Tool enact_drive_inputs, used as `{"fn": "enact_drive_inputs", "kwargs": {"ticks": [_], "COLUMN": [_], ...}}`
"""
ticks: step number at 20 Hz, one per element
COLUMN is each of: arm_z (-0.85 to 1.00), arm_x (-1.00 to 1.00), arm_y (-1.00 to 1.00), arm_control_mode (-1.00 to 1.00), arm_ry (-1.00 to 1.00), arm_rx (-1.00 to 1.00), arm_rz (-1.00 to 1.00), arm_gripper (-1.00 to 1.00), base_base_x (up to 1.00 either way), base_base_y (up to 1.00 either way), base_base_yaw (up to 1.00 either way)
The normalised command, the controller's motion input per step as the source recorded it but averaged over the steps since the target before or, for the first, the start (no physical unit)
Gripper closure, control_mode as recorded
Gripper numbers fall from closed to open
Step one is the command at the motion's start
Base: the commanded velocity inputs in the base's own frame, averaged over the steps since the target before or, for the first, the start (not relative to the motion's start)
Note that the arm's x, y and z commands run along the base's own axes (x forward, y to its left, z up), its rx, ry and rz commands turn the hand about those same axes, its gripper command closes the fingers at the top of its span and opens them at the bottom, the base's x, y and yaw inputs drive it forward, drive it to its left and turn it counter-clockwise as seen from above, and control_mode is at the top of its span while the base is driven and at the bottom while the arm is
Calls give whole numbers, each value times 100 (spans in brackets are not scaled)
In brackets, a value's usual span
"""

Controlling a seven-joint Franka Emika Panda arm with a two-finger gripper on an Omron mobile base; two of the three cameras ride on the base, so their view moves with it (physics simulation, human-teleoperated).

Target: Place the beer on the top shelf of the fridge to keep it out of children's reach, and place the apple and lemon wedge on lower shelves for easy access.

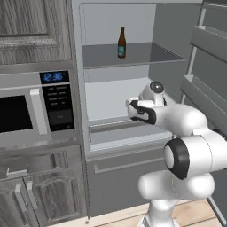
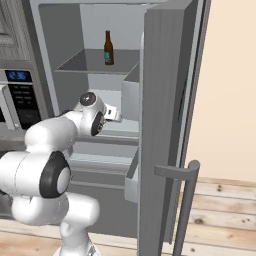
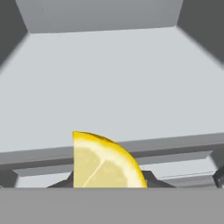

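Observation:
The beer (image 1: 121, 43) (image 2: 108, 47), a brown bottle with a teal label, stands upright on the dark grey top shelf (image 1: 146, 54) of the open fridge (image 1: 78, 88). My gripper (image 3: 107, 183) is shut on the lemon wedge (image 3: 105, 162), whose yellow cut face fills the lower middle of the hand view. The hand (image 1: 135, 108) (image 2: 113, 114) hovers at the front of the pale lower shelf (image 1: 106, 95) (image 3: 109, 83), which lies bare ahead of the wedge. The apple is out of view.
The fridge door (image 2: 167, 125) stands open on the right, its door racks (image 1: 208, 42) close to my arm. A drawer front (image 1: 119, 133) sits just below the hand. A microwave (image 1: 31, 111) is built in to the left.

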Motion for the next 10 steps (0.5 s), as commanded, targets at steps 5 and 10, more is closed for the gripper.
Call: {"fn": "enact_drive_inputs", "kwargs": {"ticks": [5,10], "arm_z": [-34,-28], "arm_x": [48,48], "arm_y": [0,0], "arm_control_mode": [-100,-100], "arm_ry": [5,4], "arm_rx": [0,0], "arm_rz": [0,0], "arm_gripper": [100,100], "base_base_x": [0,0], "base_base_y": [0,0], "base_base_yaw": [0,0]}}
